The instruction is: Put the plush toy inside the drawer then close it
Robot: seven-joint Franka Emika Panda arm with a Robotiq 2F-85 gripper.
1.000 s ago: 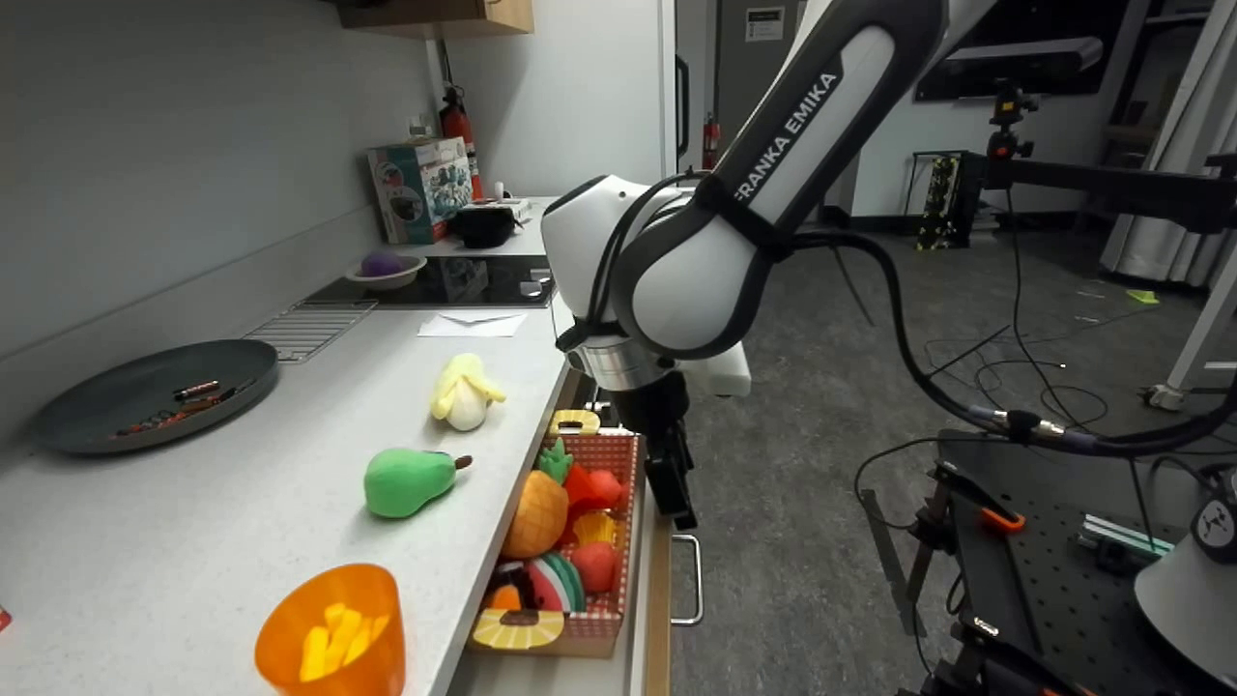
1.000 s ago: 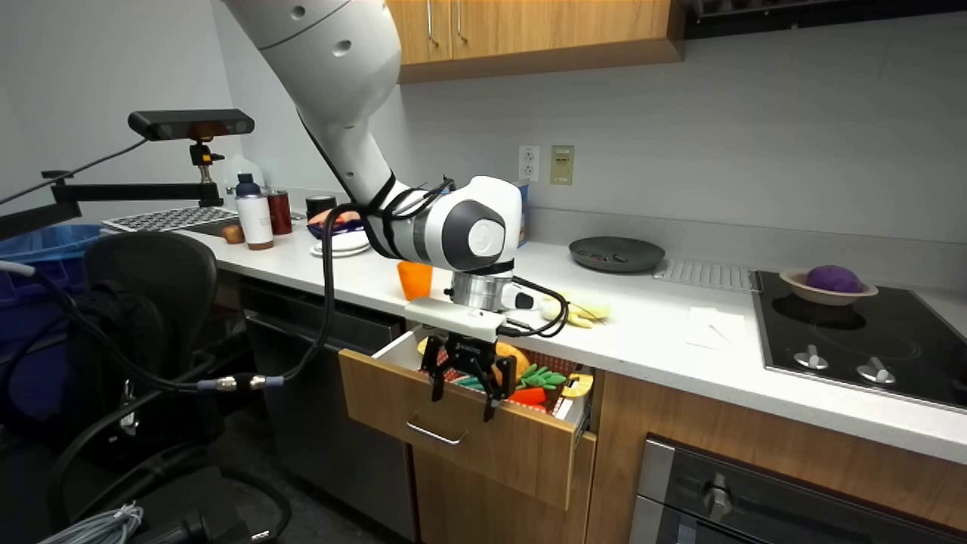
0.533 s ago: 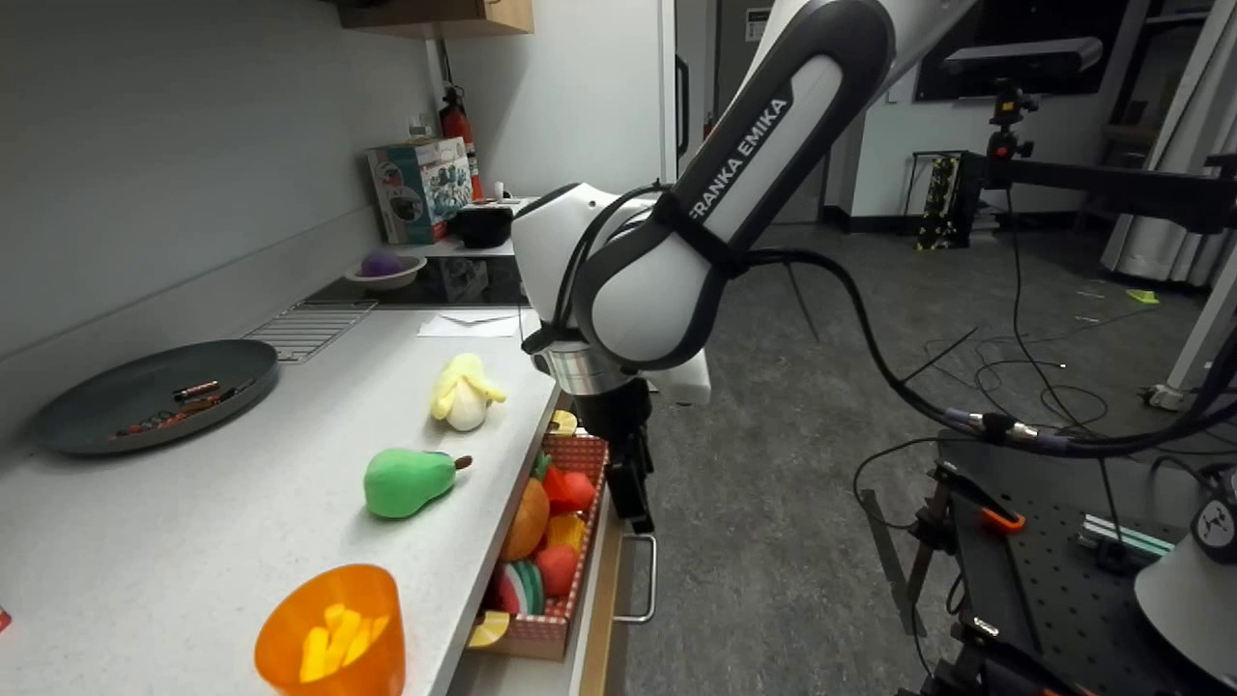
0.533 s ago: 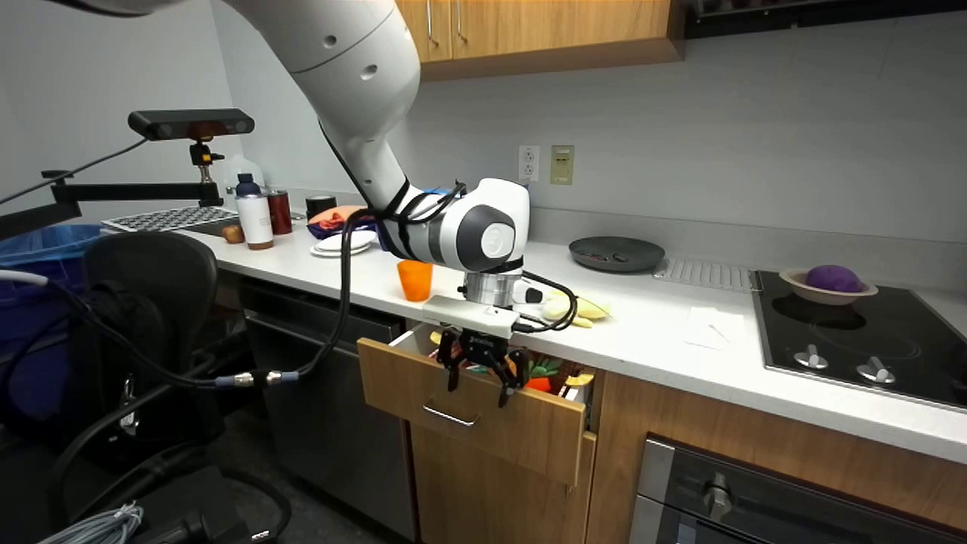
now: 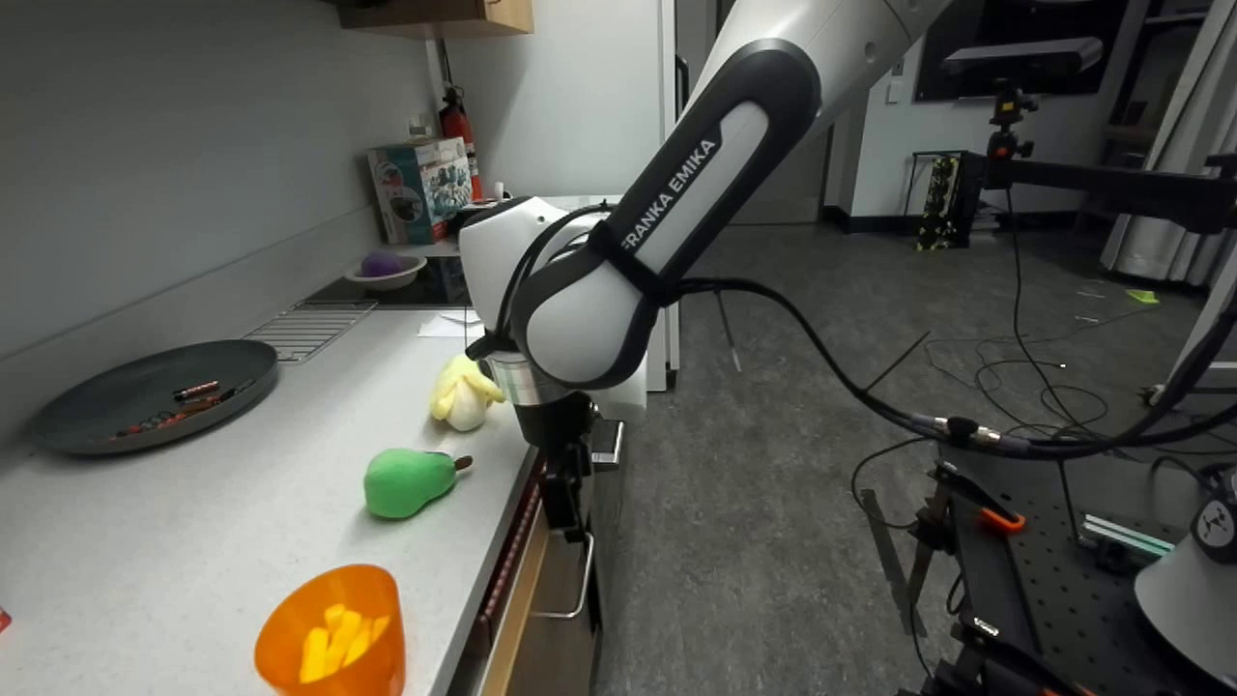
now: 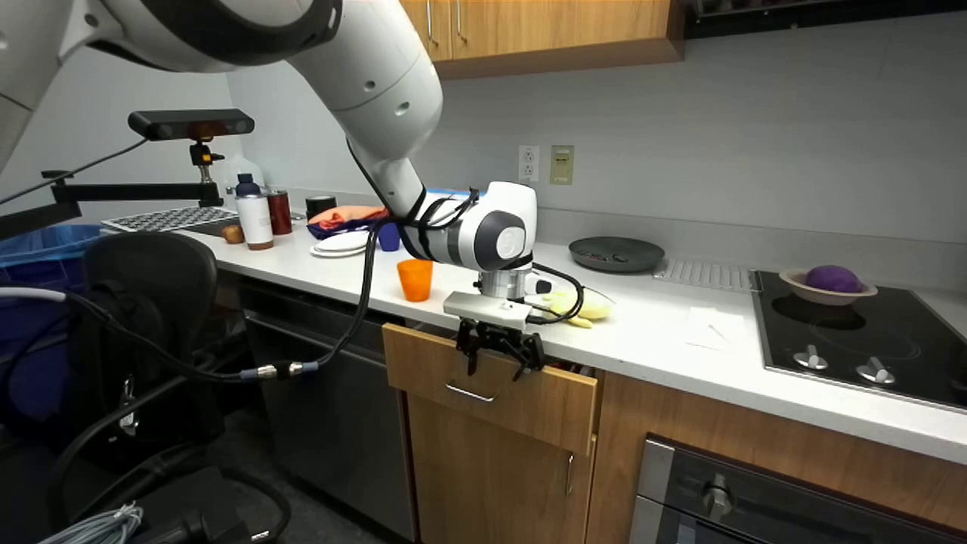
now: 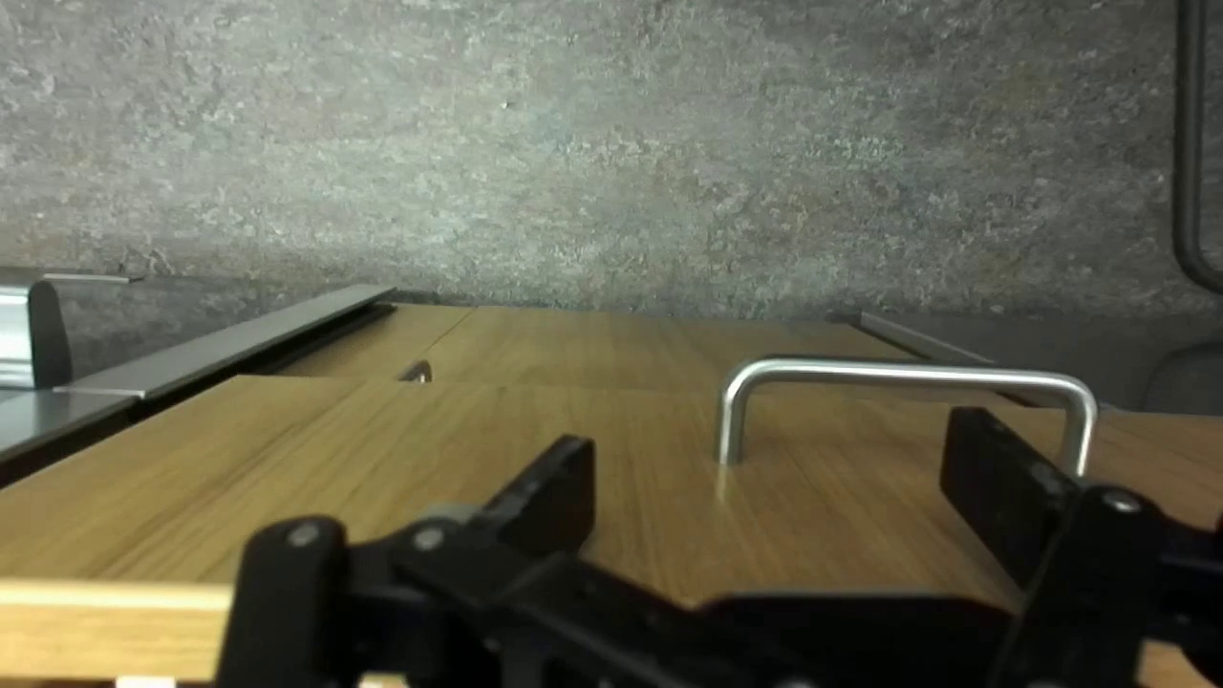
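The drawer is pushed most of the way in, with its wooden front [image 6: 491, 414] slightly proud of the cabinet. In an exterior view only a narrow gap shows behind the front's top edge [image 5: 515, 611], with a strip of the red checked box [image 5: 509, 556] inside. The orange plush toy is hidden. My gripper [image 6: 495, 372] points down at the drawer front, its fingers open and empty, by the front's upper part. In the wrist view the open fingers [image 7: 769, 449] lie over the wooden front, with the metal handle [image 7: 908, 371] beyond them, not gripped.
On the counter [image 5: 290, 464] stand a green plush toy [image 5: 411, 481], a pale yellow plush toy [image 5: 466, 396], an orange cup [image 5: 333, 638] and a dark pan [image 5: 164, 396]. A cooktop [image 6: 854, 325] lies along the counter. A lower cabinet door [image 6: 498, 468] is below the drawer.
My gripper has moved toward the counter, and the drawer has slid in with it. The box of plush toys, including the orange one, has passed under the counter edge. The fingers stayed open.
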